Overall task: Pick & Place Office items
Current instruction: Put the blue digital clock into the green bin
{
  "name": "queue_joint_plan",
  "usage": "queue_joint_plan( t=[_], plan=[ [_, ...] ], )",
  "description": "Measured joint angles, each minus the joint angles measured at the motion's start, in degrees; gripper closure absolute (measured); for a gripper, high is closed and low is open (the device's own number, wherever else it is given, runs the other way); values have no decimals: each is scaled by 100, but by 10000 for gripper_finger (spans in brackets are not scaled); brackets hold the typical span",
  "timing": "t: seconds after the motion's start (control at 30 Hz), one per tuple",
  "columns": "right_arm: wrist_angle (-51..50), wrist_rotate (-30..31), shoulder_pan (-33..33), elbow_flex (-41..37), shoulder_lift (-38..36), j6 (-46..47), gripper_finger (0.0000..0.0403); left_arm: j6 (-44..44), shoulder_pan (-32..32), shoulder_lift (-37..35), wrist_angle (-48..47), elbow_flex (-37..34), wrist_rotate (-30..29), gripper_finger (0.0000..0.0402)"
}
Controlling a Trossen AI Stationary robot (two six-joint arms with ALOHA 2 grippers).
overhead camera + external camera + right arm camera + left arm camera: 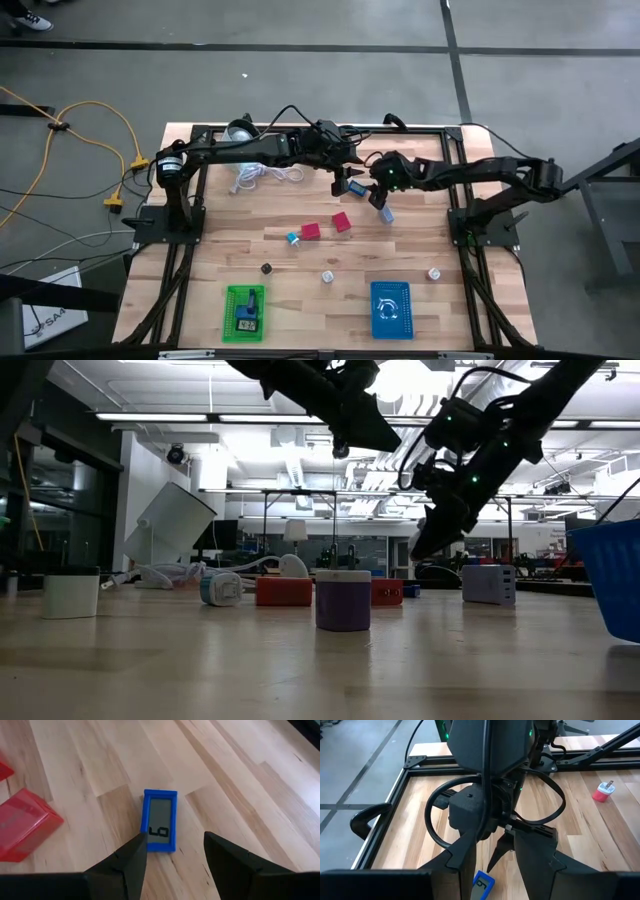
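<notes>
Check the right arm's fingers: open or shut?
Open: the right gripper hangs over the blue timer, fingers apart, nothing held.

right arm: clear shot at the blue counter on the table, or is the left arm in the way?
Probably yes. The right gripper hangs open just above the blue counter, bare wood around it. The left gripper hovers close beside it, not over the counter.

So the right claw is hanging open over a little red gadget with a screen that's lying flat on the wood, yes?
Not quite: the gadget is blue, not red, as the right wrist view shows. The rest holds: it lies flat on the wooden table, and the right gripper hangs open over it.
</notes>
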Motion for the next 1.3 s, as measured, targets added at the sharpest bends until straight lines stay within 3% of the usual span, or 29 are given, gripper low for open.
queue_joint_plan(
  t=[0.77, 0.93, 1.03, 1.3],
  plan=[
    [137, -170, 15, 21, 0, 2, 219, -16, 1, 0, 2, -1, 0, 275],
    [154, -171, 15, 21, 0, 6, 219, -1032, -17, 0, 59, -2, 0, 275],
    [221, -170, 15, 21, 0, 6, 219, -998, 7, -10, 33, -2, 19, 275],
    [293, -170, 15, 19, 0, 10, 219, -954, 410, -136, -371, -4, 894, 275]
  ],
)
